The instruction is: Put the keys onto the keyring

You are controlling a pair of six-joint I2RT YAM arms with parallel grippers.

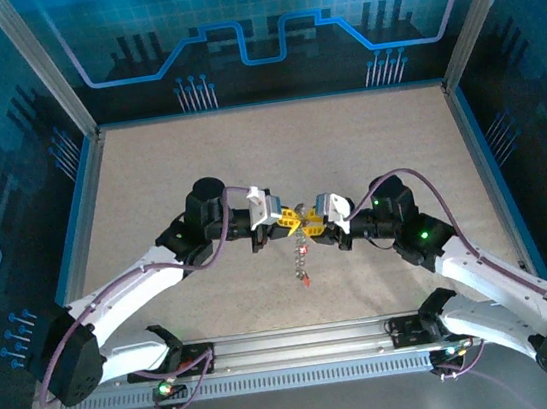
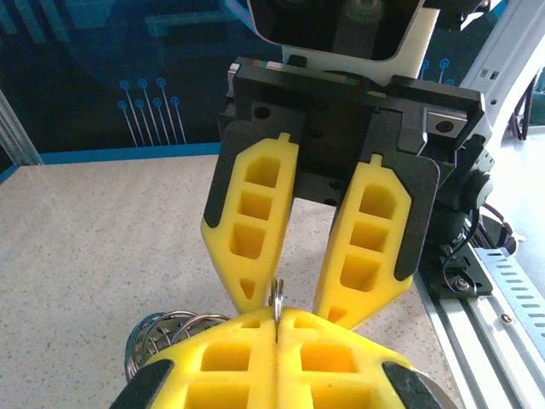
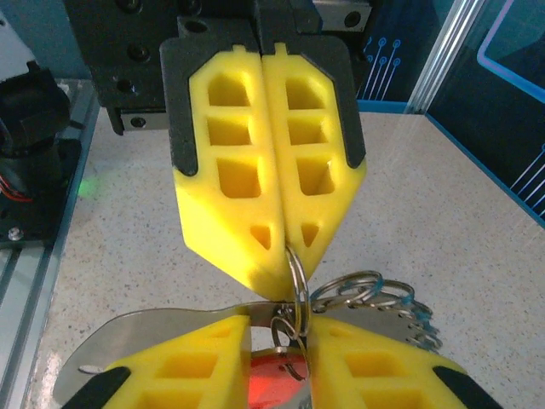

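Left gripper (image 3: 285,257) and right gripper (image 3: 279,331) meeting tip to tip.
Left is pressing together on keyring (image 3: 297,274); right is sitting slightly apart around the ring (image 3: 277,383), can't tell if clamping.

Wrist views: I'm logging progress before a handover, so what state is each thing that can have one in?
Left end effector: shut on the keyring.
Right end effector: jaws slightly apart around the ring; grip unclear.
Keyring: held off the table, pinched edge-on at the left fingertips.
Keys: hanging from the ring on a chain of small rings, red one at the end.
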